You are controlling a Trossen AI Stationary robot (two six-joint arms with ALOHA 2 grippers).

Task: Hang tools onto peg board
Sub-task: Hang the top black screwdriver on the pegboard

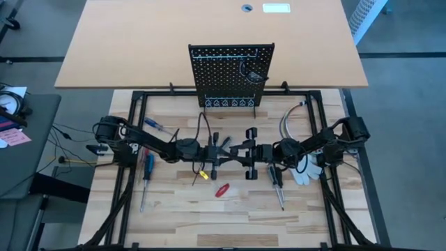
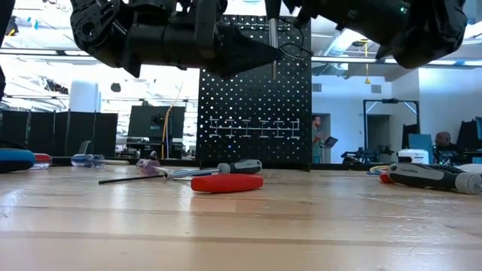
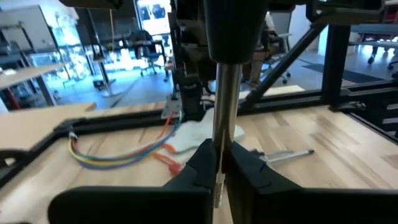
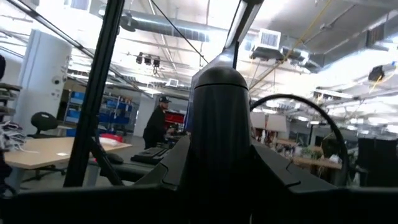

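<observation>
A screwdriver with a black handle (image 3: pixel 231 28) and a bare metal shaft (image 2: pixel 273 47) stands upright in the air over the middle of the table, in front of the black peg board (image 1: pixel 231 73). Both grippers are shut on it. My left gripper (image 1: pixel 228 152) reaches in from the table's left. My right gripper (image 1: pixel 247 150) reaches in from the right. Other tools lie on the table: a red-handled one (image 1: pixel 221 189), a blue-handled screwdriver (image 1: pixel 147 167) and a dark-handled screwdriver (image 1: pixel 277 183). My left gripper pinches the screwdriver's metal shaft (image 3: pixel 221 134) between its two fingers, below the handle. The fingers come about level from the table's left and lie across the shaft. The screwdriver stands upright, handle up, clear of the table. My right gripper holds the black handle (image 4: pixel 217 112) between its two fingers, which stand on either side of it, coming from the table's right. The handle's rounded end (image 4: pixel 217 78) sticks out past the fingers. The screwdriver is clear of the table.
A white glove (image 1: pixel 306 171) and a curved bundle of coloured wires lie at the right. A small screwdriver (image 1: pixel 155 125) lies at the far left. A dark item (image 1: pixel 254 72) hangs on the peg board's right side. People show in the room behind.
</observation>
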